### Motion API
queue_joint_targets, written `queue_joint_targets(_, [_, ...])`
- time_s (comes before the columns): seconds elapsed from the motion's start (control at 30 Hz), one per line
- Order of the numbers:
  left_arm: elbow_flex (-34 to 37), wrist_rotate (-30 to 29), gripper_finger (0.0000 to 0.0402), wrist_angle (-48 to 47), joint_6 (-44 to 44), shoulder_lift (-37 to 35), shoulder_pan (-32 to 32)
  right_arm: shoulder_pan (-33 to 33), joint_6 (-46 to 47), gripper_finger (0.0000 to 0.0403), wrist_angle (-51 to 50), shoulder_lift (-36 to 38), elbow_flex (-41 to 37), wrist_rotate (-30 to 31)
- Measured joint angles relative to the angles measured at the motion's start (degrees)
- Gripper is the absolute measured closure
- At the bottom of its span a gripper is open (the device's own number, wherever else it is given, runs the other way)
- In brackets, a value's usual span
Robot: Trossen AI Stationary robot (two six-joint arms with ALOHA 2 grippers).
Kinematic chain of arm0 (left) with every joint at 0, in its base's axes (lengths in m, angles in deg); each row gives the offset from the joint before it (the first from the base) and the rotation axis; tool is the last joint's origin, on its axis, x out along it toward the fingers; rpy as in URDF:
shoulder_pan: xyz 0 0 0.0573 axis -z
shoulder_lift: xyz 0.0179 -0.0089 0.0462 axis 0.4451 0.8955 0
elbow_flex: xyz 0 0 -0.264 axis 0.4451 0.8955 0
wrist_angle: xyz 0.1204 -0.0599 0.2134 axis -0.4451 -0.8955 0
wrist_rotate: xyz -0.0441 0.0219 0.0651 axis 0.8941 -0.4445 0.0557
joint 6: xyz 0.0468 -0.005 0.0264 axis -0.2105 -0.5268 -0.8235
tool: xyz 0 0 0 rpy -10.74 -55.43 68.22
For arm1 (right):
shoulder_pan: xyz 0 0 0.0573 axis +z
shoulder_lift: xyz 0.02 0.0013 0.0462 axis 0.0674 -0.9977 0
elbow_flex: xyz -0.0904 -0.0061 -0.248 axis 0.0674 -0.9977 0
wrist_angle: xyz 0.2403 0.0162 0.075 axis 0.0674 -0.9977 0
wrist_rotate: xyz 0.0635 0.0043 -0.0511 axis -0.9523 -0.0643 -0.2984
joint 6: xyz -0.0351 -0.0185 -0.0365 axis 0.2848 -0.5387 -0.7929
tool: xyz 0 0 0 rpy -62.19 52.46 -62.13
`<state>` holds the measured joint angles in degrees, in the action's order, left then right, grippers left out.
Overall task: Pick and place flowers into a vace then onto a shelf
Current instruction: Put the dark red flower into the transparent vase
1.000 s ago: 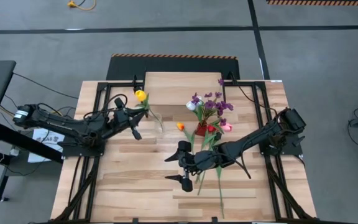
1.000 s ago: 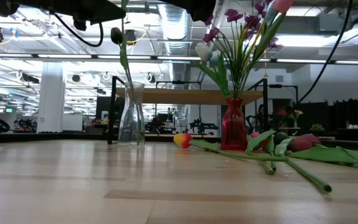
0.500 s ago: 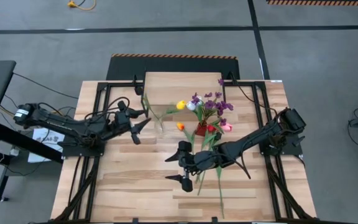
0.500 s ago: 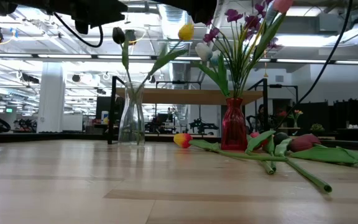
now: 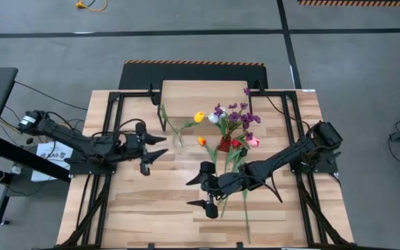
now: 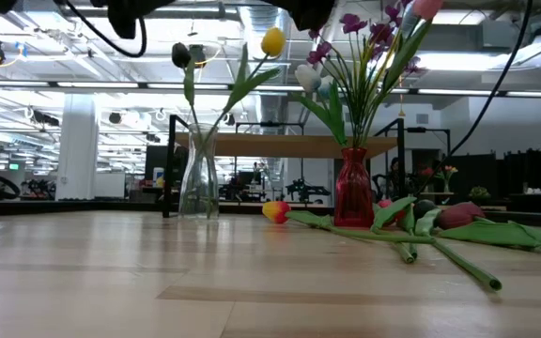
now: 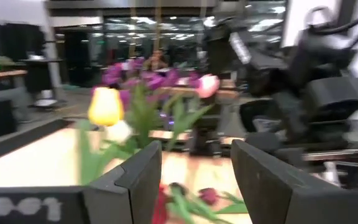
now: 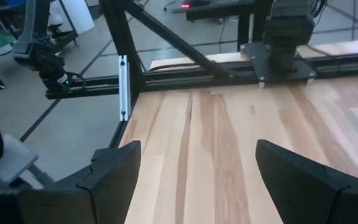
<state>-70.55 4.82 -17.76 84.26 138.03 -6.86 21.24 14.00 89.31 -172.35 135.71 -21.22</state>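
A clear glass vase stands left of the table's middle. In it lean a yellow tulip and a dark-headed one, their stems resting on the rim. A red vase to its right holds purple sprigs, a white tulip and a pink tulip. My left gripper hovers open just left of the glass vase, holding nothing. My right gripper hangs open over bare wood near the loose flowers. The shelf stands at the far side.
Loose tulips lie on the table by the red vase: an orange-yellow head, a dark red head and long green stems. Black frame rails run along both table sides. Bare wood spreads at the near left.
My left gripper has opened and let go of the yellow tulip, then drawn back toward the table's near side, turning a little. The tulip's head has swung from left of the glass vase over to its right, and the stem now leans in the vase.
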Motion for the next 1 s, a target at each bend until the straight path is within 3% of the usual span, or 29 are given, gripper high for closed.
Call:
queue_joint_targets(0.27, [0.0,2.9,0.0219,2.6,0.2,2.4,3.5,-0.1,13.3,0.0092,-17.1,0.0,0.0,0.1])
queue_joint_targets(0.43, [0.0,2.9,0.0219,2.9,0.0,2.4,3.9,0.0,32.8,0.0092,-30.9,0.0,0.0,11.2])
queue_joint_targets(0.53, [0.0,2.9,0.0219,2.9,-0.1,2.4,3.9,0.6,40.1,0.0092,-36.5,0.0,0.0,14.2])
queue_joint_targets(0.87, [0.0,2.9,0.0219,2.8,-0.2,2.4,3.9,5.0,43.4,0.0092,-33.9,0.0,0.0,12.9])
queue_joint_targets(1.0, [0.0,2.9,0.0219,2.8,-0.2,2.4,3.9,5.7,53.3,0.0092,-38.3,0.0,0.0,8.2])
